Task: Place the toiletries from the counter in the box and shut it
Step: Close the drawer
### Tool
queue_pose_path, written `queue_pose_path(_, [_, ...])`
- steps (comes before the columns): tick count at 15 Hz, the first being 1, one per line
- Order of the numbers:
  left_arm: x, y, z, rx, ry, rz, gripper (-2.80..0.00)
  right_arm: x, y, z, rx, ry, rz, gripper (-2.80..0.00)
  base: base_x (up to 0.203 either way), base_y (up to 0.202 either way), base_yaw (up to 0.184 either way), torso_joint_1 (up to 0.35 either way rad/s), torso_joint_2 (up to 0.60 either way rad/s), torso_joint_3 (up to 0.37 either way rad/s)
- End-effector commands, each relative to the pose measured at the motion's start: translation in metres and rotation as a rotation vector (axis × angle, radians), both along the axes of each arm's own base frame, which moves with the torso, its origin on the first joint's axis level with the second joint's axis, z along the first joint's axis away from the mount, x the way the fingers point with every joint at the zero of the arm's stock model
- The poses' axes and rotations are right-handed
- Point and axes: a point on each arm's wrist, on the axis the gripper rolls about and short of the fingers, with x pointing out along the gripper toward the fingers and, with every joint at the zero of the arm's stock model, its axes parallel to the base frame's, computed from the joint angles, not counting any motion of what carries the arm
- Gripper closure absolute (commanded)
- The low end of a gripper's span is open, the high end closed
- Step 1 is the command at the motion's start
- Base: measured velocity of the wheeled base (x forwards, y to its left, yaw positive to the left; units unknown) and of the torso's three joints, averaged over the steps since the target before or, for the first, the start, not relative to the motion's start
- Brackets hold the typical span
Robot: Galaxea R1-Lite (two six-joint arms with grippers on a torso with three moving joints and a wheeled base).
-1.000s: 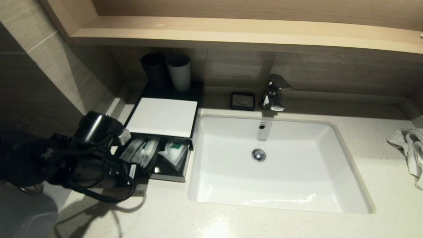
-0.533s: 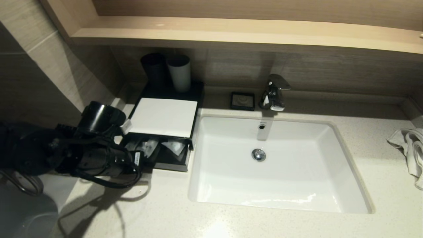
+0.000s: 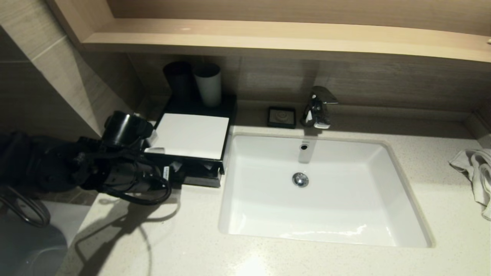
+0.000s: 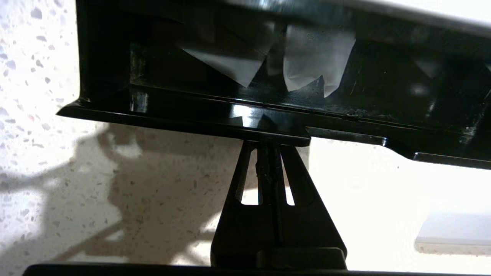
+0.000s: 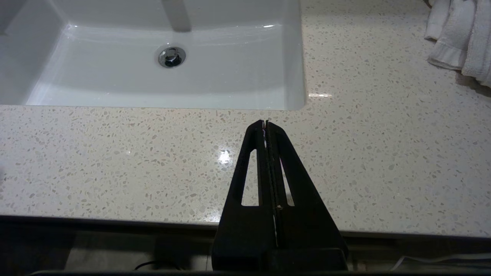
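The box (image 3: 188,136), black with a flat white top, stands on the counter (image 3: 191,237) left of the sink. Its drawer front (image 3: 201,180) is out by only a narrow slot. Through that slot the left wrist view shows two translucent white toiletries packets (image 4: 230,65) (image 4: 314,61) lying inside the drawer. My left gripper (image 4: 270,142) is shut and holds nothing. Its tips press against the lower lip of the drawer front (image 4: 230,115). In the head view my left arm (image 3: 126,172) reaches in from the left. My right gripper (image 5: 265,123) is shut and empty above the counter's front edge.
The white sink basin (image 3: 345,214) lies right of the box, with a chrome tap (image 3: 317,107) and a small black soap dish (image 3: 282,117) behind it. A black cup (image 3: 178,82) and a white cup (image 3: 209,84) stand on the back part of the box's top. A white towel (image 3: 475,172) lies far right.
My left gripper has moved toward the wall and pushed the drawer in. The wide opening that showed the packets has shrunk to a narrow slot.
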Motion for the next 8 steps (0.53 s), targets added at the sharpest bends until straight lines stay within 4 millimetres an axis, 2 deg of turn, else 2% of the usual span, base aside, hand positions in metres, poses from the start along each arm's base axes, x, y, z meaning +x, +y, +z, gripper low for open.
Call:
queue_pose_path(1, [0.004, -0.001, 0.001, -0.002, -0.004, 0.002, 0.00, 0.000, 0.000, 0.000, 0.000, 0.000, 0.000, 0.00, 0.000, 0.000, 0.000, 0.000, 0.00, 0.000])
queue_pose_path(8, [0.017, -0.005, 0.008, -0.014, -0.038, 0.003, 0.00, 0.000, 0.000, 0.000, 0.000, 0.002, 0.000, 0.00, 0.000, 0.000, 0.000, 0.000, 0.00, 0.000])
